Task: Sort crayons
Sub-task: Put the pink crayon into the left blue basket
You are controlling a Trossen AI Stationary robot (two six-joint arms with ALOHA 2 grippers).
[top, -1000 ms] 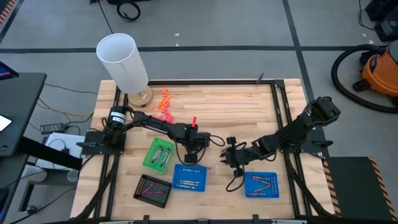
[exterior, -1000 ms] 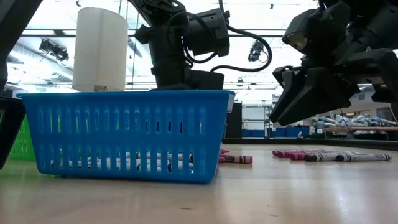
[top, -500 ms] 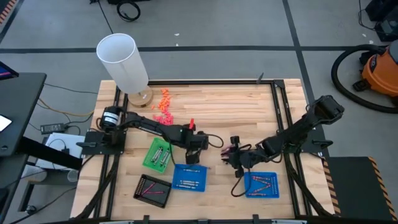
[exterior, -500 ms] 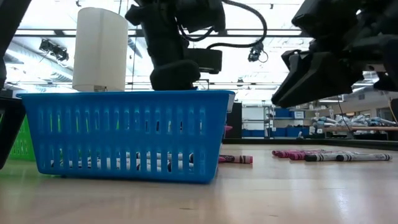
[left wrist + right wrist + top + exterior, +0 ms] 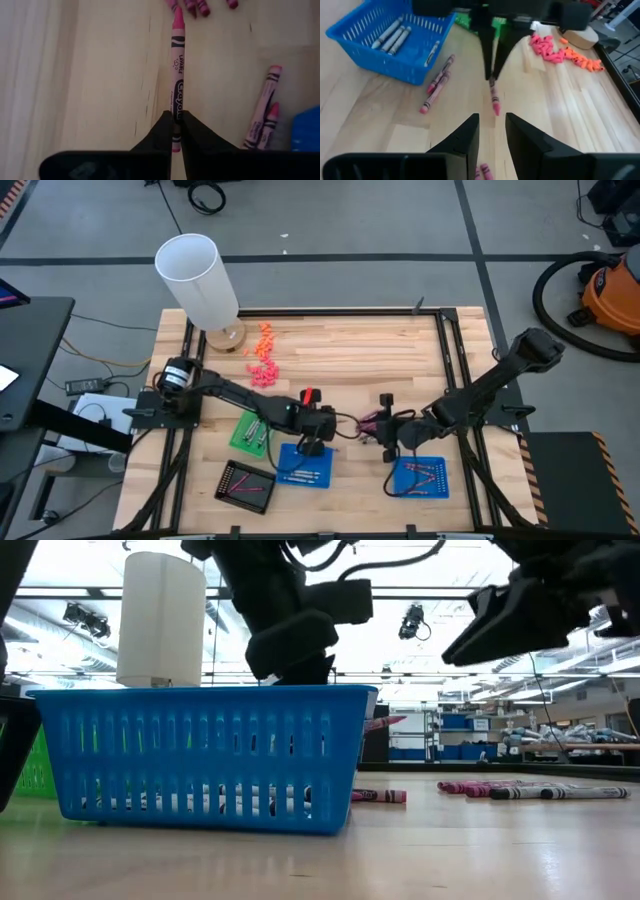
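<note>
Left tool (image 5: 176, 131) pinches a pink crayon (image 5: 177, 65); high view hides this grip.

A grey floor (image 5: 400, 220) with dark seams surrounds the wooden table (image 5: 350, 345), an orange vacuum (image 5: 610, 295) stands at one corner, and bright ceiling lights (image 5: 420, 570) and distant shelving (image 5: 450, 735) show beyond.

Pink crayon (image 5: 177, 75) at upper centre of the left wrist view: wrapper reads "Crayola" lengthwise, smaller print above it too blurred to read; no other text is legible in any view.
</note>
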